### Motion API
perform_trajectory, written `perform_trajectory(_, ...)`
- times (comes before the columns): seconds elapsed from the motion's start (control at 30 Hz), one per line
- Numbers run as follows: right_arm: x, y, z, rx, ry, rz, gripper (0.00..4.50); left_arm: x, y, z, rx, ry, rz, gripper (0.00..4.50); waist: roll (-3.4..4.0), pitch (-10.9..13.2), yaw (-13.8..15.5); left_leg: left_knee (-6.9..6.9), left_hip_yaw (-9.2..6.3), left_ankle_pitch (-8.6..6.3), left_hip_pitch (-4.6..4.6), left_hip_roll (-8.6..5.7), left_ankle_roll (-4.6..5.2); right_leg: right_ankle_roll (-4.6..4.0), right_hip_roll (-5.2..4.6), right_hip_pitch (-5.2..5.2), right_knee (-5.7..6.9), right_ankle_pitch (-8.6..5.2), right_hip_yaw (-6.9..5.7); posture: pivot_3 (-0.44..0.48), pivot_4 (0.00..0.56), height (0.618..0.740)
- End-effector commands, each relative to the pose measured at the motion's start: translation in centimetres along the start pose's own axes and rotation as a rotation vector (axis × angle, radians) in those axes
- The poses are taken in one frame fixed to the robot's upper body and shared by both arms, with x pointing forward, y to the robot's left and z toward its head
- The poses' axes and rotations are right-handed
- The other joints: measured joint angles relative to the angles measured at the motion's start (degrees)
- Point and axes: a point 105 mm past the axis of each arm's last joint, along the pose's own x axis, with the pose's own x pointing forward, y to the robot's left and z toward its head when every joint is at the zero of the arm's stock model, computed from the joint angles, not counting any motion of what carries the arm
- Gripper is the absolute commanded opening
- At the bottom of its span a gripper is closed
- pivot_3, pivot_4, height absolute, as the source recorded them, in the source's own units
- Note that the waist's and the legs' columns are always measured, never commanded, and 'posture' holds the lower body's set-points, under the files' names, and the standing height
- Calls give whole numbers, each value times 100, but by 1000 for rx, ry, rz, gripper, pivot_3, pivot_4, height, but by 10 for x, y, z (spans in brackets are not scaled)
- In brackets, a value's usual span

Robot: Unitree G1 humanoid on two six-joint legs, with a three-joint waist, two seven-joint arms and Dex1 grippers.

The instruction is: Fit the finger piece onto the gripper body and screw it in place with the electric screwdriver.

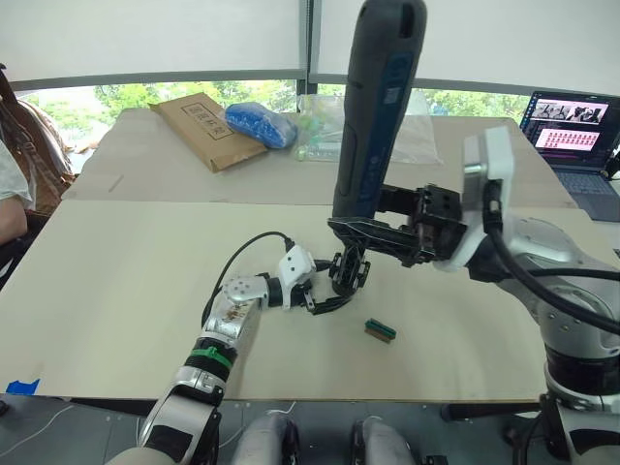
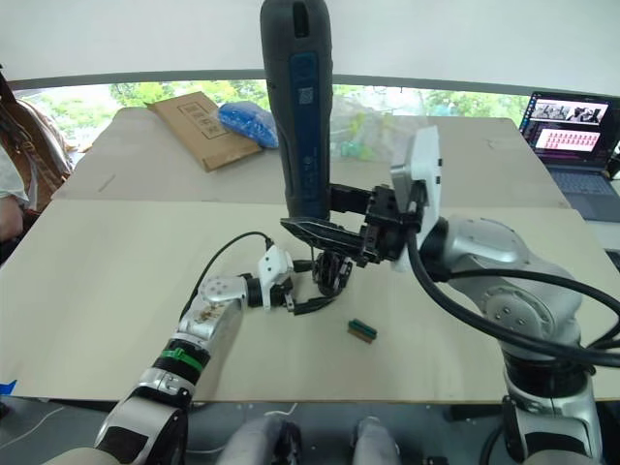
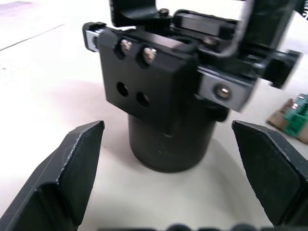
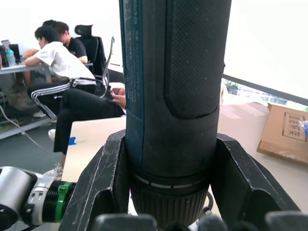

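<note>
1. The pale surface (image 1: 126, 291) carries the gripper body (image 1: 349, 274) near its middle; just beside it, nearer the front edge, lies a small green block (image 1: 380, 330).
2. Beyond it lie a cardboard box (image 1: 206, 129) and a blue bag (image 1: 260, 123); a laptop (image 1: 573, 145) sits off to its right.
3. The gripper body is black, with a round base and screwed linkages.
4. The left pincer (image 3: 168, 178) stands wide open around that base, not touching it.
5. The right pincer (image 4: 168, 192) clamps the electric screwdriver (image 1: 373, 107) upright above the gripper body.
</note>
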Motion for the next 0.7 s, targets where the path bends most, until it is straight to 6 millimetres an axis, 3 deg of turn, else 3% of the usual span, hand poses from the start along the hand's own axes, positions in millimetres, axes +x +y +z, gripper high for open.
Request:
perform_trajectory(0.03,5,-2,12,-80,-27,6,1929,6,-3,6,25,-9,-13,3963,0,0,0,0,1,0,0,0,0,0,0,0,0,0,0,0,150,732)
perform_trajectory(0.07,6,-3,11,-85,-25,6,1929,6,-3,6,25,-5,-14,3688,0,0,0,0,2,0,0,0,0,0,0,0,0,0,0,0,150,732)
perform_trajectory(0.17,10,-8,9,-100,-16,-6,1929,8,-2,4,30,10,-18,2312,0,0,-1,1,3,0,0,-1,0,0,0,1,0,0,0,0,150,732)
perform_trajectory(0.7,9,-16,-15,-143,36,-12,1929,7,0,6,37,13,-30,2301,0,0,-4,3,5,0,0,-2,-1,2,1,1,2,0,-1,0,150,732)
